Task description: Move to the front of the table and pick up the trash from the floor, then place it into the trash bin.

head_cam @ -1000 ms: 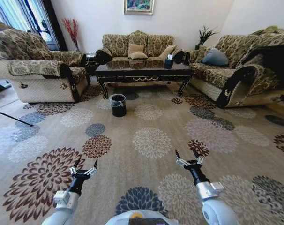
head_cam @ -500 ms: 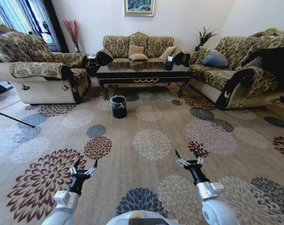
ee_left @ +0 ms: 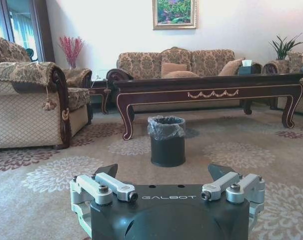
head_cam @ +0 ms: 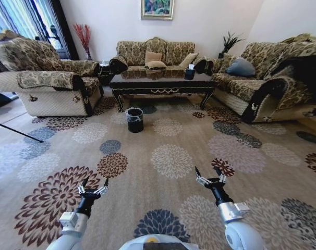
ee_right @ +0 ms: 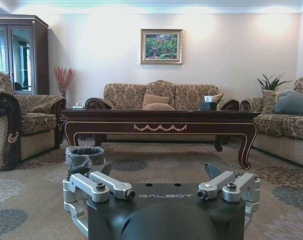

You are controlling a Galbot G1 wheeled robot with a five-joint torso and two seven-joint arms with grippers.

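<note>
A: Head view. Left end effector [head_cam: 94,186] low at near left, fingers spread, grasping nothing. Right end effector [head_cam: 209,175] at near right, likewise released and empty. Both hang over the floor [head_cam: 168,156].

B: Trash bin [head_cam: 134,119]?

A: Far centre-left on the carpet, just in front of the desk [head_cam: 160,82], near its left leg. Trash itself too small to tell.

B: Left wrist view?

A: Trash bin [ee_left: 167,140] dead ahead, liner over rim; desk [ee_left: 211,90] behind it.

B: Right wrist view?

A: Trash bin [ee_right: 84,159] by the left finger; desk [ee_right: 159,122] beyond, tissue box [ee_right: 208,103] on top.
</note>
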